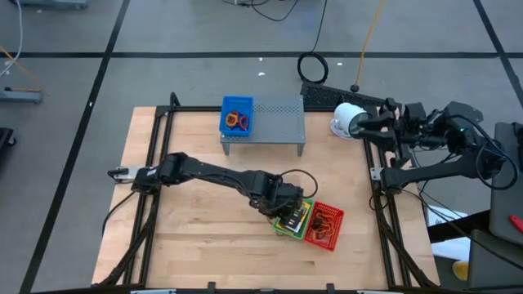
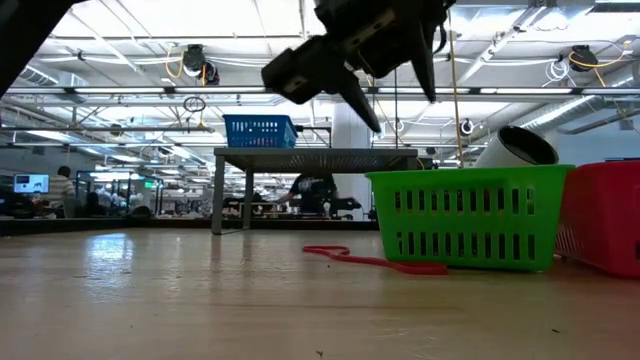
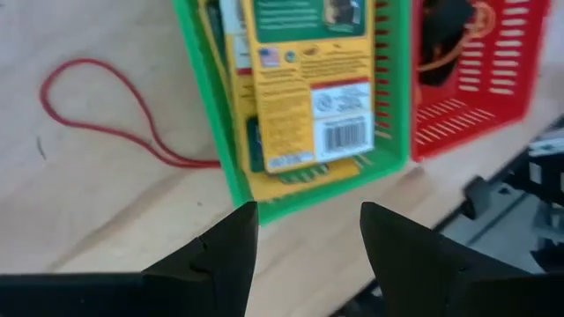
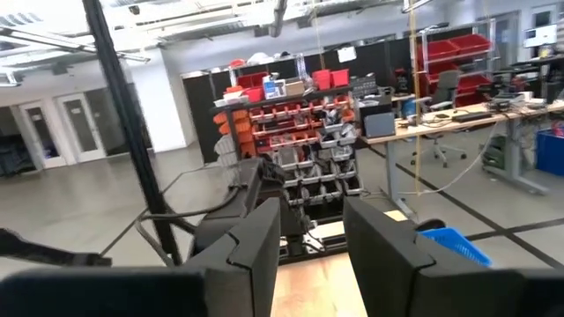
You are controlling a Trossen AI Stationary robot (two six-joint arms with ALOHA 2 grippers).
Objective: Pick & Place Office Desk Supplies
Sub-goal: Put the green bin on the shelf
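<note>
The yellow packets (image 3: 304, 84) with green labels are lying flat in the green basket (image 3: 207, 106), stacked one on another, the top one showing a barcode panel. They are sitting directly below and just ahead of the left gripper (image 3: 308, 233), whose two dark fingers (image 3: 233, 251) are standing spread apart with nothing between them, hovering over the basket's near rim. In the low view this gripper (image 2: 395, 85) is hanging well above the green basket (image 2: 470, 215), clear of it.

A red rubber band (image 3: 97, 106) is lying looped on the bare wood just beside the green basket, off to one side of the gripper; the low view shows it (image 2: 370, 260) stretched out on the table in front of the basket. On the basket's other side, touching it, a red basket (image 3: 480, 79) is holding dark and orange rings that are too blurred to tell apart.

Farther from the gripper, across the table (image 1: 196, 237), a blue basket (image 1: 237, 116) with coloured rings inside is sitting on one end of the grey perforated shelf (image 1: 274, 122). A white round device (image 1: 347, 120) is resting beside the shelf's other end.

The right gripper (image 4: 313, 255) is waiting off the table's right edge, near the white device, its fingers held partly apart and holding nothing.
</note>
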